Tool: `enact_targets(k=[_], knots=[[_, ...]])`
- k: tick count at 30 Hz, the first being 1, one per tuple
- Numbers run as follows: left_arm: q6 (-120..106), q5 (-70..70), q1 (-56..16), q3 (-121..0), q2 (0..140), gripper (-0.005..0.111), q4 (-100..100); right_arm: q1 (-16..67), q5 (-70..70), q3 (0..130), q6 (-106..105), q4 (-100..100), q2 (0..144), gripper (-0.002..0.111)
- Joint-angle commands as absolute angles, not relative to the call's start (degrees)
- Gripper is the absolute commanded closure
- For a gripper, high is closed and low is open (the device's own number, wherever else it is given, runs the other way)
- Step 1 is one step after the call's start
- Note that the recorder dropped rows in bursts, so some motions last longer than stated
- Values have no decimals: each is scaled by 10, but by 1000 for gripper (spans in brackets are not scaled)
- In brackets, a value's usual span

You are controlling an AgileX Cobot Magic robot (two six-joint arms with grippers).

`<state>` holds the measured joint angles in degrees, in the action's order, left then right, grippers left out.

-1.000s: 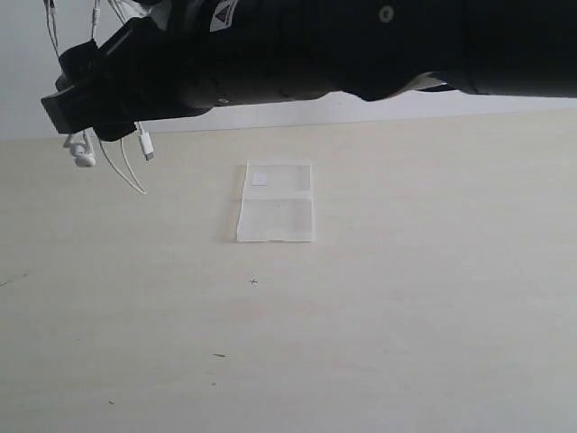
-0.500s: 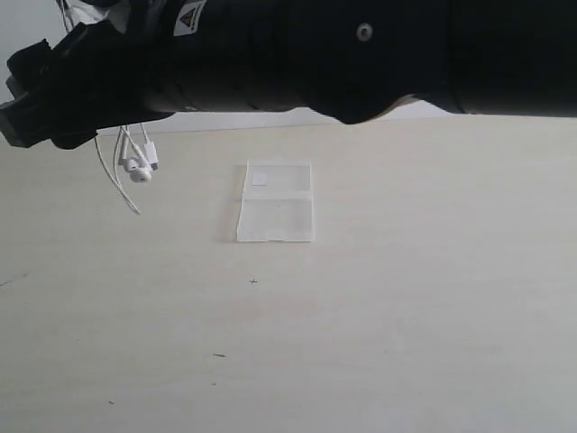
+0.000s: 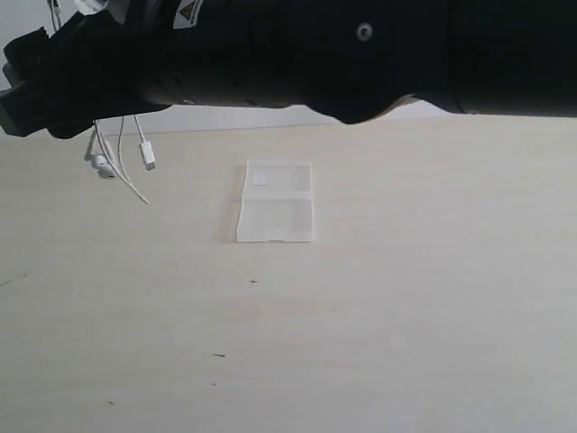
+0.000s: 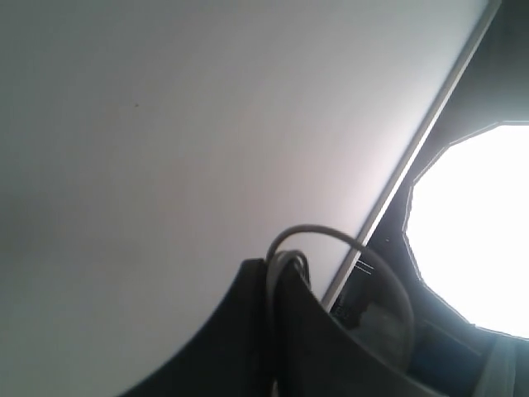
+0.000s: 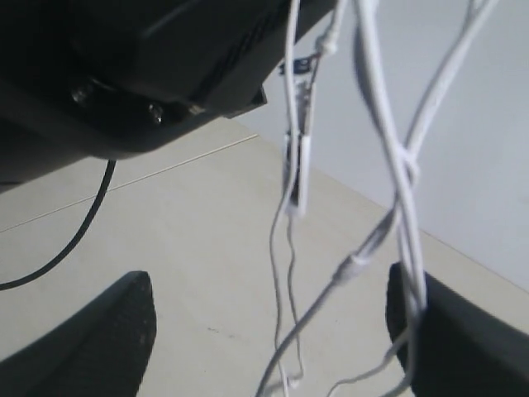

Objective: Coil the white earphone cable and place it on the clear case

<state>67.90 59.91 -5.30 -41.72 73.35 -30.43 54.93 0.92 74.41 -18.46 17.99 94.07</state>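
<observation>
On the tabletop [image 3: 406, 316]: the clear case [image 3: 276, 201] lies flat near the middle, with its small white label [image 3: 260, 179] by one far corner.
Cable position: the white earphone cable [image 3: 120, 153] is up in the air. From the exterior view I see it dropping out from behind the black arm [image 3: 315, 45] at the upper left. It is left of the case and well apart from it.
Cable ends: the plug [image 3: 148, 155] and one earbud [image 3: 104, 166] dangle side by side at the low end of the strands. I cannot tell whether either touches the table.
Left gripper [image 4: 273, 285]: my left wrist view shows the dark fingers pressed together, with a loop of the cable [image 4: 310, 234] coming out from between them. I log it as clamped on the cable.
Left wrist background: a pale wall [image 4: 165, 124] and a very bright lamp [image 4: 479, 223].
Right gripper [image 5: 269, 327]: the fingers stand wide apart and hold nothing. Several cable strands [image 5: 397, 165] hang in the gap, and the inline remote [image 5: 299, 169] hangs among them.
Contact check: one strand runs just beside a right finger [image 5: 446, 339]. I cannot tell whether it touches.
Task state: the cable is not yet on the case.
</observation>
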Motion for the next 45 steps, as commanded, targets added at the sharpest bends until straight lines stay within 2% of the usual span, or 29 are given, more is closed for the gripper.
enact_targets(k=[1, 7, 12, 14, 18, 19, 35, 41, 45], knots=[[679, 608, -52, -415, 733, 107, -309, 550, 0, 741, -189, 179, 941, 37], [661, 608, -52, -415, 733, 107, -337, 550, 0, 741, -190, 179, 950, 65], [655, 605, -52, -415, 733, 107, -352, 550, 0, 741, -190, 179, 954, 68], [655, 605, -52, -415, 733, 107, -354, 550, 0, 741, -190, 179, 954, 73], [655, 606, -52, -415, 733, 107, -355, 550, 0, 741, -191, 179, 954, 104], [655, 606, -52, -415, 733, 107, -355, 550, 0, 741, -191, 179, 954, 108], [648, 597, -51, -415, 733, 107, -351, 549, 33, 741, -191, 165, 953, 108], [646, 574, -51, -415, 733, 107, -362, 504, 91, 741, -189, 159, 941, 108], [646, 511, -51, -415, 733, 107, -413, 468, 139, 741, -190, 128, 910, 108]])
